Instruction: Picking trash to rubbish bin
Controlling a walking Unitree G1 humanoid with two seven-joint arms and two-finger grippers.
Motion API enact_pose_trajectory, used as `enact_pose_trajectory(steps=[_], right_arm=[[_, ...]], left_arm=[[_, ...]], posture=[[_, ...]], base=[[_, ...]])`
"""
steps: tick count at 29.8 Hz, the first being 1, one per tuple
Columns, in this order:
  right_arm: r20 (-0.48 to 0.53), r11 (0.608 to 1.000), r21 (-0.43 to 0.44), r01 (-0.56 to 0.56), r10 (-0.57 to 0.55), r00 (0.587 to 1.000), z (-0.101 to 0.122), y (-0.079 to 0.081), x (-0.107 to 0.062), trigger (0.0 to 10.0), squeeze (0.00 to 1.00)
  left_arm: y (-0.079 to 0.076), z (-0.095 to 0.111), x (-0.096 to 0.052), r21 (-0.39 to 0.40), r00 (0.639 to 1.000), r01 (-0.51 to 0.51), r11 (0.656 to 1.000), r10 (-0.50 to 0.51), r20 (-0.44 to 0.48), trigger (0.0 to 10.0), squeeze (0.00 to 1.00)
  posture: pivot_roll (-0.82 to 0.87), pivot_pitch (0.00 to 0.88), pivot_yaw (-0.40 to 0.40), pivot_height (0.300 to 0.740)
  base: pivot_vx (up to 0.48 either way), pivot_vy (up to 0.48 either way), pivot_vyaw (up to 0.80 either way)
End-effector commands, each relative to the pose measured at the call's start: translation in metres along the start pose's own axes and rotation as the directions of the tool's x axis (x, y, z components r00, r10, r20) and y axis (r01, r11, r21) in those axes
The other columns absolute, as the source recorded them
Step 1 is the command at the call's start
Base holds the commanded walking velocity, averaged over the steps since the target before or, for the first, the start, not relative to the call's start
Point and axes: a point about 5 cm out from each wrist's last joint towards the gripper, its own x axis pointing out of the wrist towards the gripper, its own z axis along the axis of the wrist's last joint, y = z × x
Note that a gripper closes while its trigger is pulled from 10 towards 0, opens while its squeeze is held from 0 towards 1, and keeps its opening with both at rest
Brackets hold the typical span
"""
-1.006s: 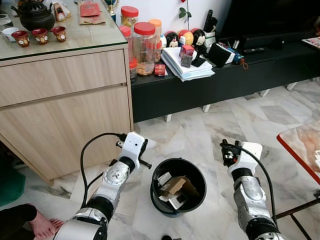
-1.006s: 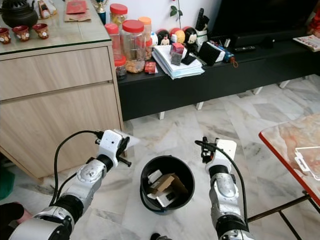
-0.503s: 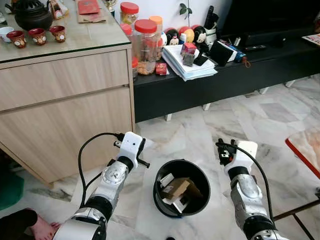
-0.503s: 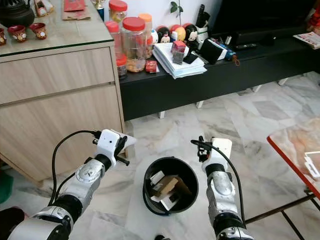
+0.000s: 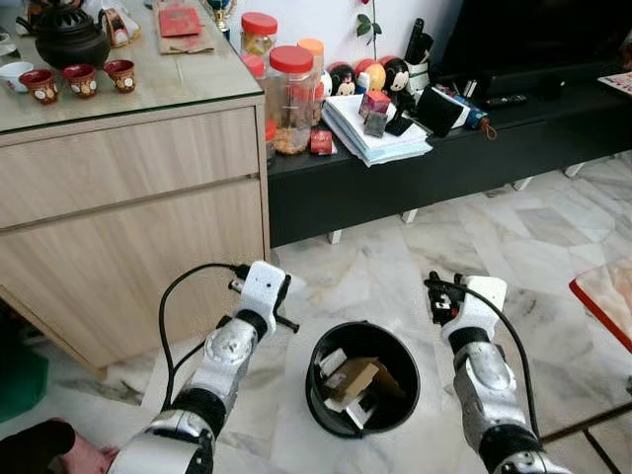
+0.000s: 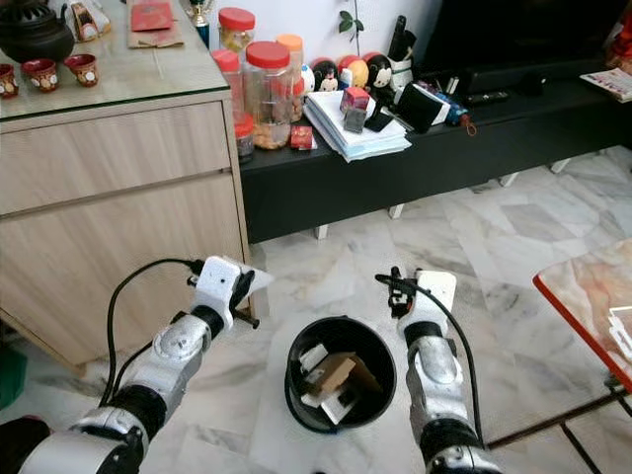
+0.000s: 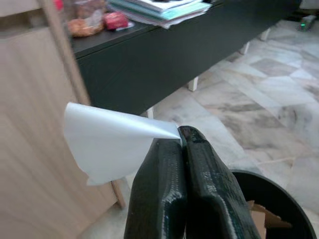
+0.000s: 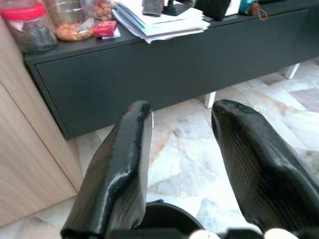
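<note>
Paper (image 7: 112, 142) is pinched by one corner between the left gripper's (image 7: 182, 137) pressed-together fingers, flaring past their tips, beside the bin (image 5: 363, 379) (likely kept clear for dropping). The right gripper (image 8: 182, 117) hangs nearby, fingers spread, holding nothing.

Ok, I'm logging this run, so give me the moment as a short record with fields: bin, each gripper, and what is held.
bin: black rubbish bin on the marble floor, cardboard and paper scraps inside
left gripper: fingers shut on a white paper scrap, left of the bin, not over it
right gripper: fingers open, holding nothing, beside the bin's right rim
</note>
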Motion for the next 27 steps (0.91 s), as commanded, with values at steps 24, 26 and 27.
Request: enact_pose_trajectory(steps=[24, 26, 27], right_arm=[[0.003, 1.0, 0.017, 0.017, -0.017, 1.0, -0.0011, -0.0004, -0.0005, 10.0, 0.0], [0.002, 1.0, 0.018, 0.016, -0.017, 1.0, -0.0013, -0.0001, -0.0006, 10.0, 0.0], [0.001, 1.0, 0.019, 0.016, -0.016, 1.0, -0.0015, 0.0, -0.0006, 10.0, 0.0]], left_arm=[[0.0016, -0.0036, -0.0014, 0.039, 0.999, -0.027, 0.999, 0.028, -0.027, 10.0, 0.0], [0.0018, -0.0039, -0.0014, 0.042, 0.999, -0.028, 0.999, 0.029, -0.031, 10.0, 0.0], [0.0017, -0.0038, -0.0015, 0.044, 0.999, -0.027, 0.999, 0.028, -0.03, 10.0, 0.0]], posture=[[0.18, 0.111, -0.066, 0.74], [0.18, 0.111, -0.066, 0.74], [0.18, 0.111, -0.066, 0.74]], base=[[0.0, -0.127, -0.33], [0.0, 0.0, 0.0], [0.0, 0.0, 0.0]])
